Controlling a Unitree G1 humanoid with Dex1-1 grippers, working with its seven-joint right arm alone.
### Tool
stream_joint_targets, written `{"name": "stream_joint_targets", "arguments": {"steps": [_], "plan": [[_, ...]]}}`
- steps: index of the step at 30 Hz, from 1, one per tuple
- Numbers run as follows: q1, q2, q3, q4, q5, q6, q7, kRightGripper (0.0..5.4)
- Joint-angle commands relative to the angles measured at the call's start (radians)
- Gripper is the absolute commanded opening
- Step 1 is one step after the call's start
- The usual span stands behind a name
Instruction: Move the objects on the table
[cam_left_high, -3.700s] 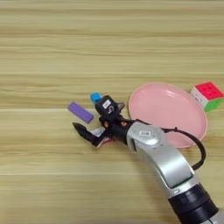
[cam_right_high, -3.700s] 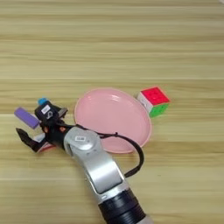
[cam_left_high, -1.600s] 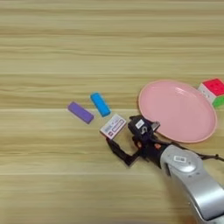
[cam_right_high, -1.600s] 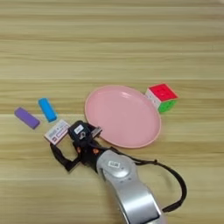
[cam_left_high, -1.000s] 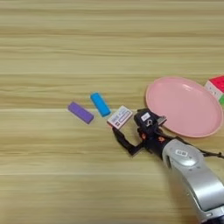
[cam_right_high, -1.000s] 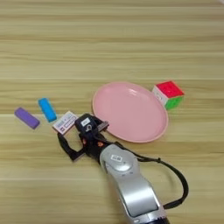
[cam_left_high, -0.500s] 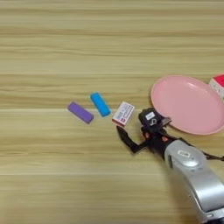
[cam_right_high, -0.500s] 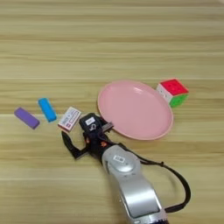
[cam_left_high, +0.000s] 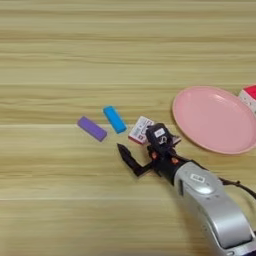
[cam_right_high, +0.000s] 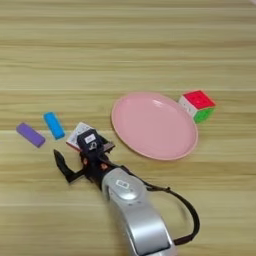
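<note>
On the wooden desk (cam_left_high: 60, 60) the purple bar (cam_left_high: 92, 128), the blue bar (cam_left_high: 114, 119) and the white eraser (cam_left_high: 139, 129) lie in a loose row, well left of the pink plate (cam_right_high: 153, 125), which has the puzzle cube (cam_right_high: 198, 105) just beside its right rim. The right gripper (cam_left_high: 142, 152) sits low by the eraser's near edge, jaws spread with nothing between them, one finger (cam_left_high: 128, 159) reaching left over bare wood

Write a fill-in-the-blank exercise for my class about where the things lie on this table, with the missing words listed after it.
1. The small bar lying furthest left is ____ in colour.
2. The puzzle cube sits just right of the pink ____.
3. Between the purple bar and the white eraser lies the ____ bar.
4. The plate has ____ lying on it.

Missing words: purple; plate; blue; nothing
</note>
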Motion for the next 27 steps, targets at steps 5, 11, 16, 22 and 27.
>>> {"name": "stream_joint_targets", "arguments": {"steps": [5, 11, 16, 22, 27], "plan": [[0.041, -0.009, -0.054, -0.197, 0.029, -0.016, -0.028, 5.37], [-0.037, -0.053, -0.257, -0.128, 0.052, -0.052, -0.067, 5.37], [-0.106, -0.080, -0.398, -0.003, 0.075, -0.124, -0.097, 5.37], [-0.163, -0.101, -0.510, 0.131, 0.080, -0.208, -0.146, 5.37], [-0.190, -0.122, -0.545, 0.194, 0.048, -0.289, -0.192, 5.37]]}}
